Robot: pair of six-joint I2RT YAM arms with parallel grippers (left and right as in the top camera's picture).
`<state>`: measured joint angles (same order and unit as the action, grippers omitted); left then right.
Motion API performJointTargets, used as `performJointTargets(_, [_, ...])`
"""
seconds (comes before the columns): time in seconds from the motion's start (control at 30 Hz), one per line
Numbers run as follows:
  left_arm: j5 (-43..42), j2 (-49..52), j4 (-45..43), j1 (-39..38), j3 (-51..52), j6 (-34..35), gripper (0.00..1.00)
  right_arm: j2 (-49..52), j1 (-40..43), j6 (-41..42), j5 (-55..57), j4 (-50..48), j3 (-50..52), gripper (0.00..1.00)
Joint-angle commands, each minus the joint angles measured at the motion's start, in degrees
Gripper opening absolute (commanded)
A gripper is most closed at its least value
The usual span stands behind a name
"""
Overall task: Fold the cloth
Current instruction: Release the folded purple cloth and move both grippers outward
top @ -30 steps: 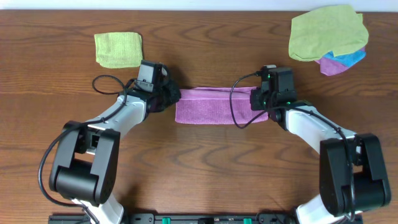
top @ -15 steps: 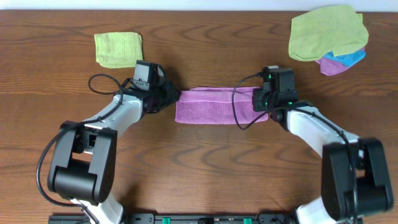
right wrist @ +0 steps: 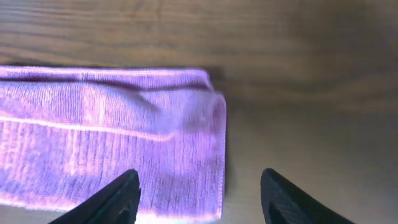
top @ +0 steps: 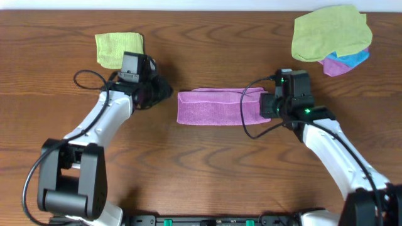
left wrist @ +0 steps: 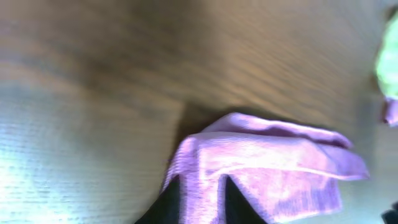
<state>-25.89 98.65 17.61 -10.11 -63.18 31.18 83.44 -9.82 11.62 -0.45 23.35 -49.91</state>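
Here's the purple cloth, lying in the middle of the wooden table, folded into a long band running left to right; the left gripper sits just off its left end, clear of the fabric; its wrist view is blurred, the dark fingertips look close together, and I cannot tell whether they meet; the right gripper hangs over the cloth's right end, fingers spread wide, holding nothing; a lime-green cloth lies far left, another far right atop blue and purple scraps.
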Motion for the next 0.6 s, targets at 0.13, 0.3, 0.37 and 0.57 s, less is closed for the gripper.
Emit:
performJointTargets(0.13, [2.1, -0.9, 0.9, -2.8, -2.5, 0.4, 0.06, -3.7, 5.0, 15.5, -9.6, 3.8, -0.3, 0.66])
performJointTargets(0.3, [10.4, -0.2, 1.4, -6.8, -2.6, 0.5, 0.06, -3.7, 9.4, 18.6, -17.8, 0.9, 1.6, 0.67])
performJointTargets(0.37, [13.0, 0.4, 1.2, -8.1, -2.6, 0.5, 0.06, -3.7, 10.5, 20.3, -20.3, -1.5, 3.3, 0.68])
performJointTargets(0.57, [15.8, 4.2, 0.6, -10.2, -2.6, 0.1, 0.06, -3.7, 11.3, 25.9, -25.1, -10.4, 11.3, 0.7])
